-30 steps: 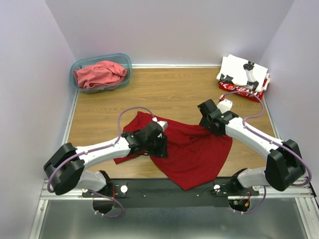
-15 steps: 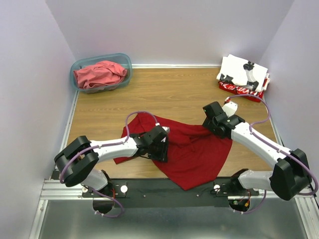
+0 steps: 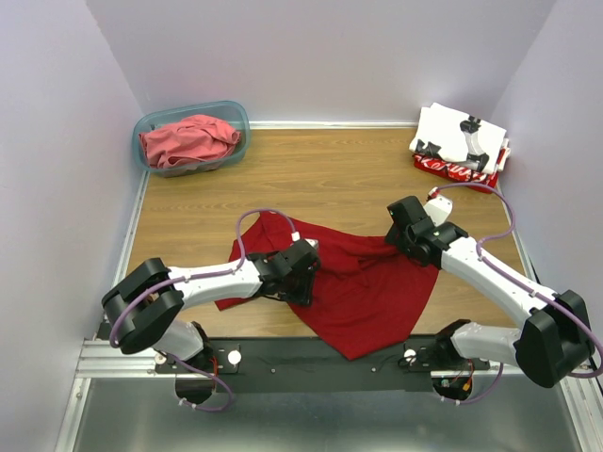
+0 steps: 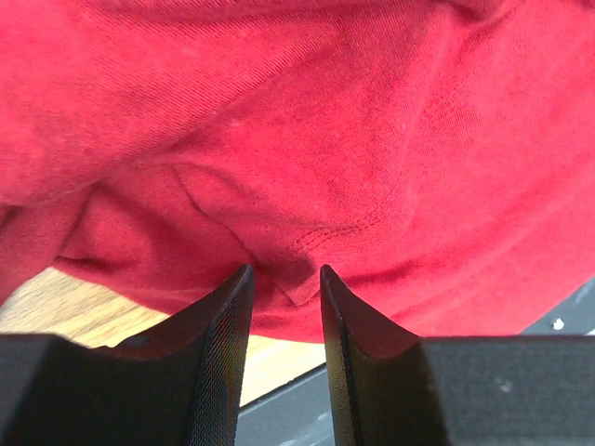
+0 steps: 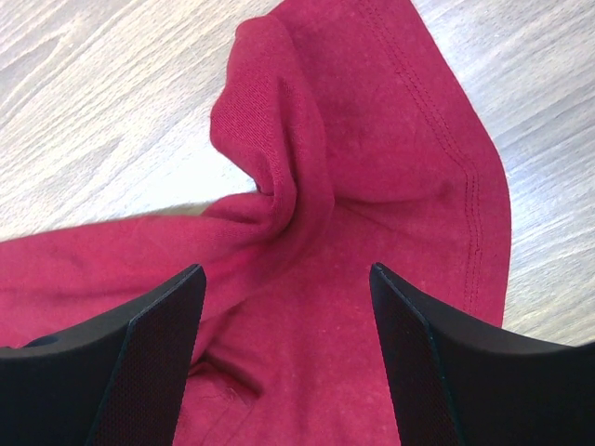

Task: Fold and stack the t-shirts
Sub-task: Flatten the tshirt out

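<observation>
While red shirt (image 3: 372, 287) lies crumpled at 6 o'clock, spreading step: left gripper (image 4: 284, 271) is part open just over it; right gripper (image 5: 285, 269) gapes above it. Next: left closes, pull flat.

Loads of bare tabletop (image 3: 330, 169) across the far middle, between the teal tub (image 3: 242, 127) far left and the folded shirt stack (image 3: 462, 141) far right. Near middle blocked by the crumpled deep red shirt (image 3: 372, 282), with left arm (image 3: 207, 281) and right arm (image 3: 490, 273) lying over it. Walls (image 3: 57, 141) close on left, right and far.
</observation>
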Robot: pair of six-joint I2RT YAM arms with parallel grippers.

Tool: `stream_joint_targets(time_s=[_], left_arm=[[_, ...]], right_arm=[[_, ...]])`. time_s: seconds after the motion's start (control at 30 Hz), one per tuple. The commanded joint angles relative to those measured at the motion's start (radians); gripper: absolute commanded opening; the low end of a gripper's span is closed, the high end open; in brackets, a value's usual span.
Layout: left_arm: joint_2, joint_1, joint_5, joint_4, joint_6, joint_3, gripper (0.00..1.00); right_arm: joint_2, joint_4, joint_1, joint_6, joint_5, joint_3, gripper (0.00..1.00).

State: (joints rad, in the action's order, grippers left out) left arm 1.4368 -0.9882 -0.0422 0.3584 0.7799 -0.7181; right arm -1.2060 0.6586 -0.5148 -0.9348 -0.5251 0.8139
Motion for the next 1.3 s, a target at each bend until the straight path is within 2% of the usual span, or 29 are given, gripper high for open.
stream_joint_targets(time_s=[0.0, 0.67, 0.77, 0.97, 1.07, 1.27], left_arm=[[-0.021, -0.017, 0.076, 0.045, 0.028, -0.038, 0.43], [0.077, -0.063, 0.091, 0.077, 0.022, -0.090, 0.39], [0.091, -0.067, 0.096, 0.086, 0.018, -0.103, 0.30], [0.111, -0.076, 0.097, 0.094, 0.006, -0.119, 0.06], [0.093, -0.075, 0.105, 0.102, -0.004, -0.135, 0.00], [0.014, -0.032, 0.195, 0.203, -0.045, -0.285, 0.00]], right_arm=[[0.010, -0.005, 0.009, -0.019, 0.013, -0.009, 0.78], [0.011, -0.005, 0.016, -0.012, 0.016, -0.009, 0.79], [0.008, -0.004, 0.019, -0.012, 0.016, -0.010, 0.79], [0.010, -0.005, 0.022, -0.009, 0.014, -0.007, 0.79], [0.006, -0.005, 0.025, -0.004, 0.014, -0.001, 0.79], [0.010, -0.004, 0.030, 0.024, -0.003, 0.021, 0.80]])
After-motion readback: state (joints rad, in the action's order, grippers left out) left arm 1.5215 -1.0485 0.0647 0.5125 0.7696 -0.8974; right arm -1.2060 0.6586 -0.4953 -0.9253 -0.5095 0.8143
